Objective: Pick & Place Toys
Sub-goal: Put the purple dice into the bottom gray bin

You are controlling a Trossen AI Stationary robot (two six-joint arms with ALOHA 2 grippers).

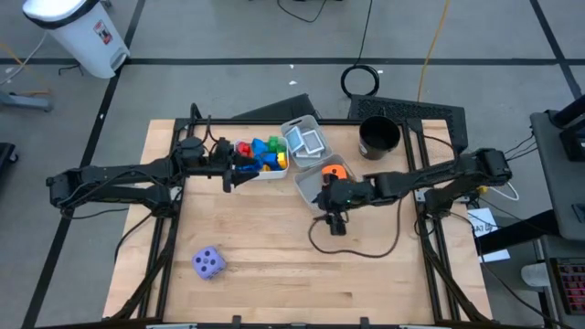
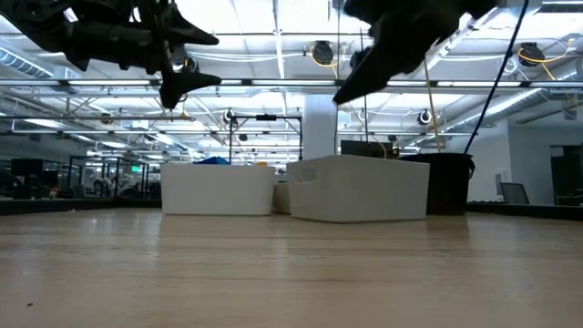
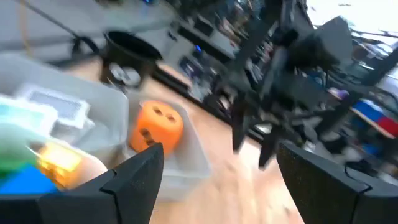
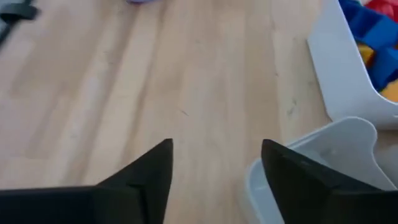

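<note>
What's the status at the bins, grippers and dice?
Left gripper open, empty, at the blocks bin. Right gripper open, empty, beside the grey bin. Orange die in grey bin; purple die alone on table, path unobstructed.

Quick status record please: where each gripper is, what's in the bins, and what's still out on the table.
left gripper: open, empty, at the near edge of the white bin
right gripper: open, empty, above the table just in front of the grey bin
white bin contents: building blocks
grey bin contents: orange die
third bin: picture cards
still out: purple die, near left part of the table
black cup: behind the right arm
</note>
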